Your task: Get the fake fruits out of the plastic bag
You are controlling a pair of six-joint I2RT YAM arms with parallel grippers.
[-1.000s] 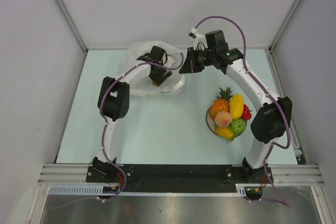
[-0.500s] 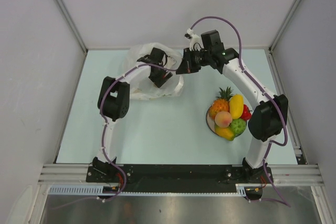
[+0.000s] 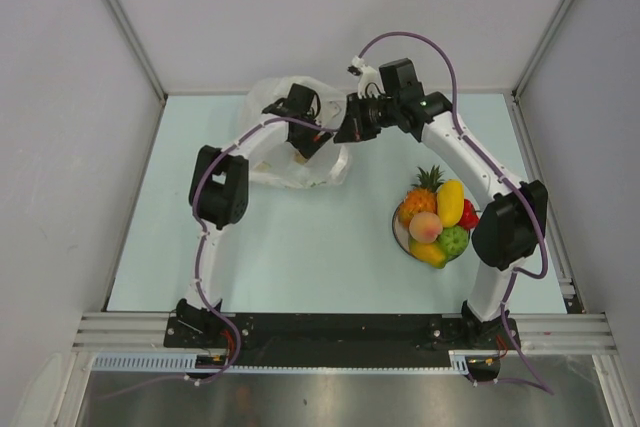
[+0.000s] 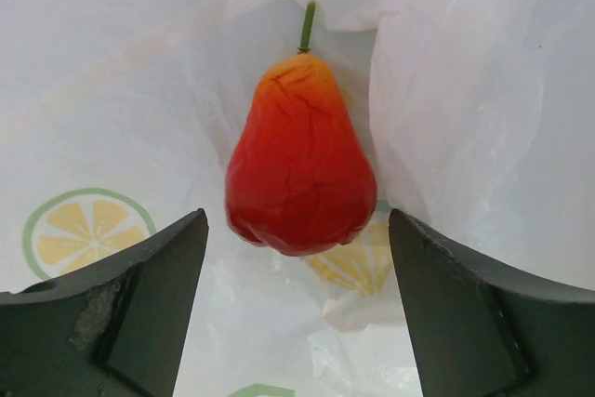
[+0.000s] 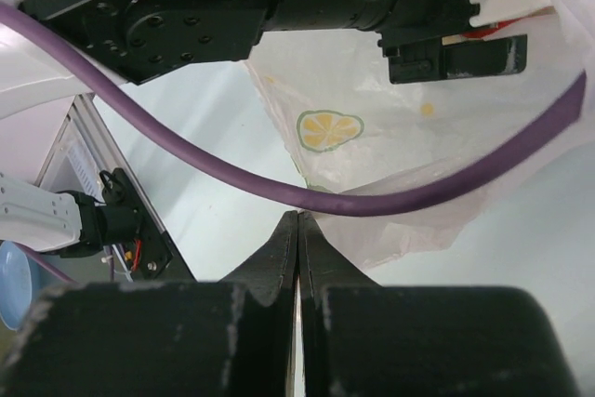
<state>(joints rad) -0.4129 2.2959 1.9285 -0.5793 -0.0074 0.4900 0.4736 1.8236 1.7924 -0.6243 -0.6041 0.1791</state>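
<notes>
The plastic bag [image 3: 268, 137] lies crumpled at the far left of the pale table [image 3: 300, 247], and both arms meet over it. The left pincer [image 3: 305, 135] reaches into the bag's mouth from above. In its wrist view, the left pincer [image 4: 297, 220] stands wide open, its two dark fingers [image 4: 121, 323] either side of a red-orange pear-shaped fruit [image 4: 299, 165] and not touching it. This fruit has a thin green stem that points away from the camera. It lies inside the bag on translucent white film printed with lemon slices [image 4: 84, 230].

The right pincer [image 3: 343, 130] sits at the bag's right edge, just beside the left one. Seen from its own wrist, the right pincer [image 5: 297, 216] is closed tight, and the bag's film [image 5: 390, 137] draws to a point at its tips, nipped between them. A purple cable [image 5: 279, 188] sags across that view.

Well apart from the bag, on the right side of the table, a round plate [image 3: 397, 231] carries the other fruits piled together: a pineapple [image 3: 420, 194] with a green crown, a mango [image 3: 451, 202], a strawberry [image 3: 469, 215], a peach [image 3: 425, 226], a green lumpy fruit [image 3: 455, 240] and a lemon [image 3: 428, 253].
</notes>
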